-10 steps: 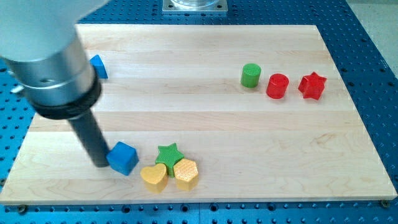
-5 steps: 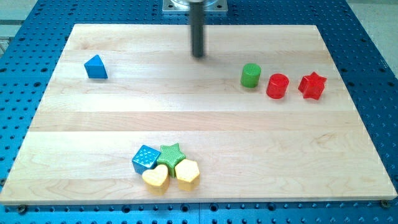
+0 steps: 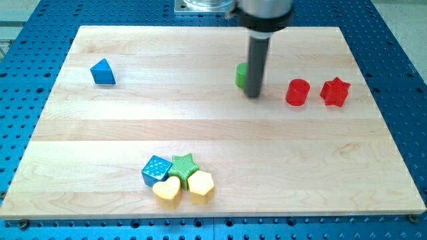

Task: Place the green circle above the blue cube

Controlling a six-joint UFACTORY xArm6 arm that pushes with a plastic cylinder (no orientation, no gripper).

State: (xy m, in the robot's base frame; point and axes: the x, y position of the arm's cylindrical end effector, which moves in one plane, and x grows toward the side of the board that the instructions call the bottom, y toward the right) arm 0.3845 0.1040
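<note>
The rod's tip (image 3: pixel 253 95), with no jaws to open or shut, presses the green circle's (image 3: pixel 240 75) right flank; the blue cube (image 3: pixel 156 170) lies far toward the view's bottom-left.

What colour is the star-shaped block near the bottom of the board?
Green: the star shows clearly in the camera view, beside the blue cube.

My tip (image 3: pixel 253 95) touches the green circle's (image 3: pixel 241 75) right side, apparently; the red cylinder (image 3: pixel 297 92) sits to its right.
</note>
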